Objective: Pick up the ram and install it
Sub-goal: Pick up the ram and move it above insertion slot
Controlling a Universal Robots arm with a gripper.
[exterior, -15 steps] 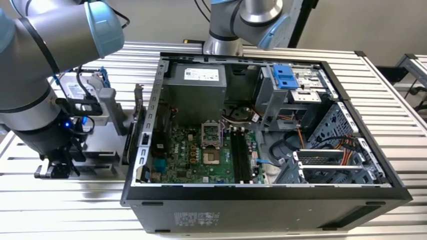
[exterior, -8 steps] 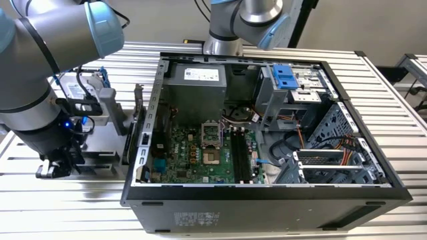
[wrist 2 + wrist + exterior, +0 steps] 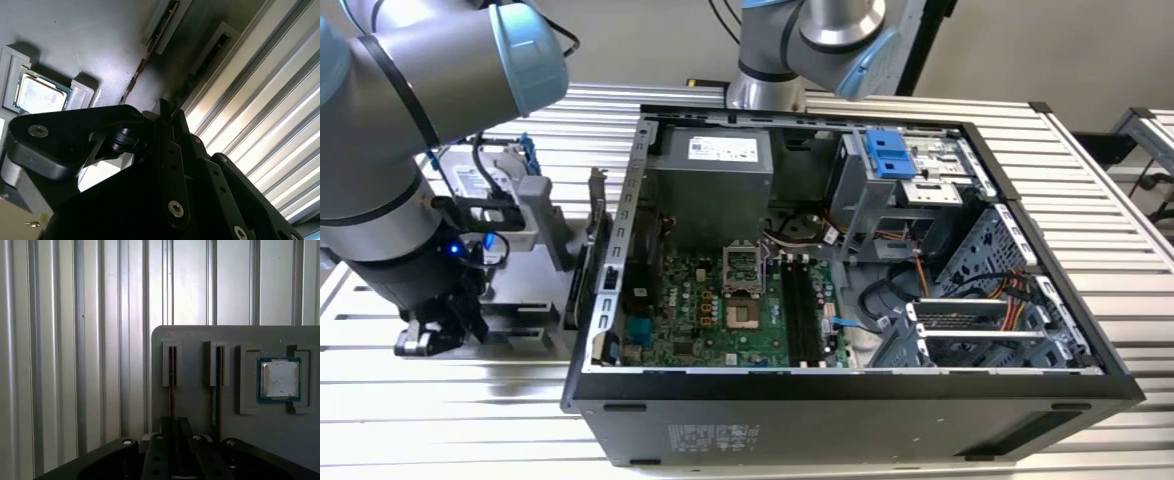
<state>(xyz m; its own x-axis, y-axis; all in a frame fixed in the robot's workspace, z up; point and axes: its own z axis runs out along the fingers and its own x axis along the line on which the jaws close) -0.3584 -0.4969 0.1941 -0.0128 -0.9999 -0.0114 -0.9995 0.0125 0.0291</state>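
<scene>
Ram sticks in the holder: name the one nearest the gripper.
The ram farther from the square chip; the gripper lines up with it, while the other ram stands beside the chip.

Case wall (image 3: 603,290) near, bare table (image 3: 400,400) alongside

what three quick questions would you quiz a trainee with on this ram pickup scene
1. True or false: the tool is inside the computer case.
2. What sits in the square recess of the grey holder? A) silver chip B) hard drive C) fan
3. Fill in: the ram stands on edge in one of the holder's ___ narrow slots.
Key: 1 false, it is down at the holder, on the exterior view's left of the case. 2 A. 3 two.
</scene>
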